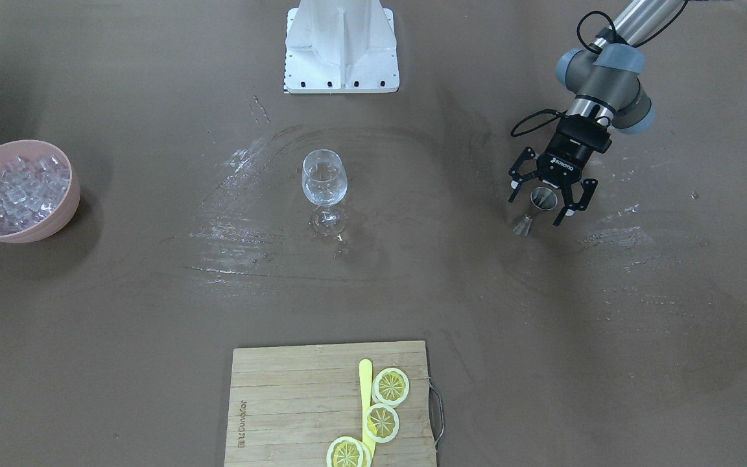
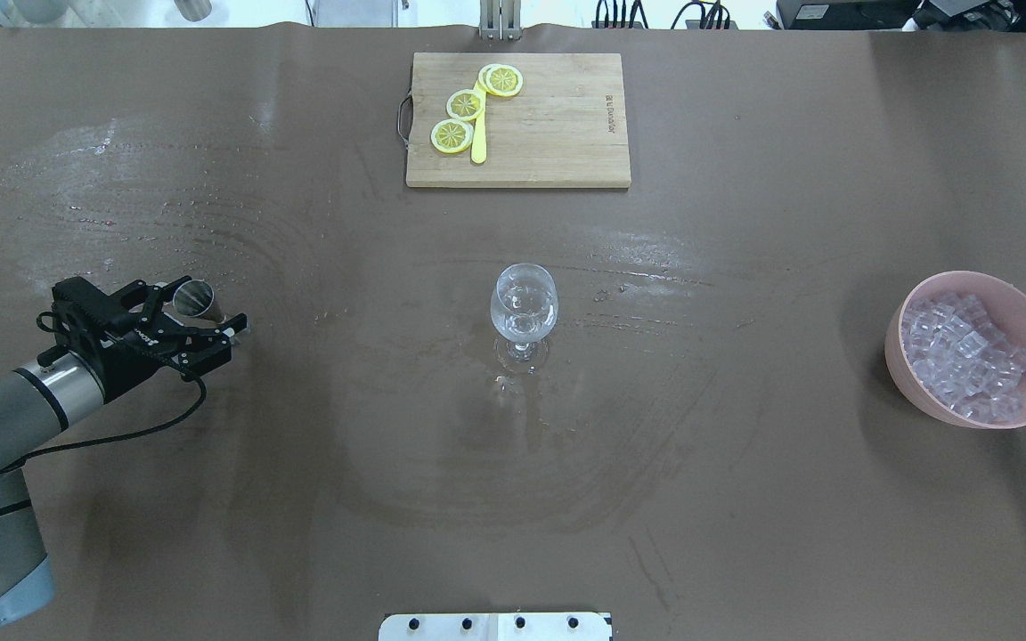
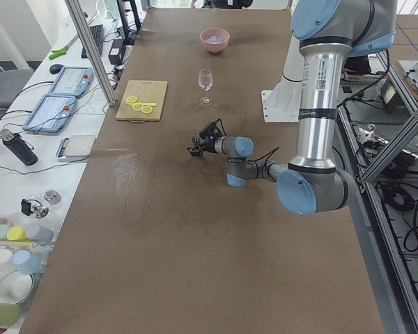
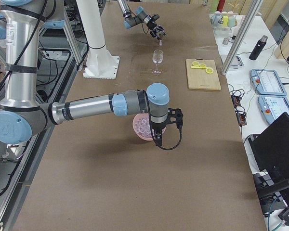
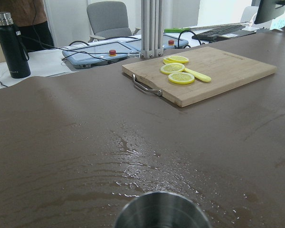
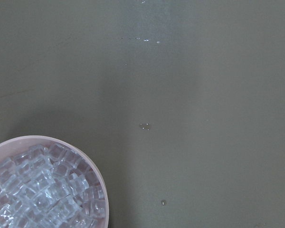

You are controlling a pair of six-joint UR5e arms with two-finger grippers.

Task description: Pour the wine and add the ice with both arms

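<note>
Front-facing view: the left hand (image 1: 535, 212) has its fingers spread wide on either side of a steel jigger (image 1: 544, 200) standing on the counter (image 1: 542, 324), not closed on it. The ice (image 1: 20, 191) lies piled in a pink bowl (image 1: 62, 217) at the opposite end, well apart from the central wine glass (image 1: 325, 178). Overhead view: the jigger sits between that hand's fingers, and the ice-filled bowl is at far right. Right-side view: the right hand (image 4: 157, 137) hangs over the bowl, and it is open.
</note>
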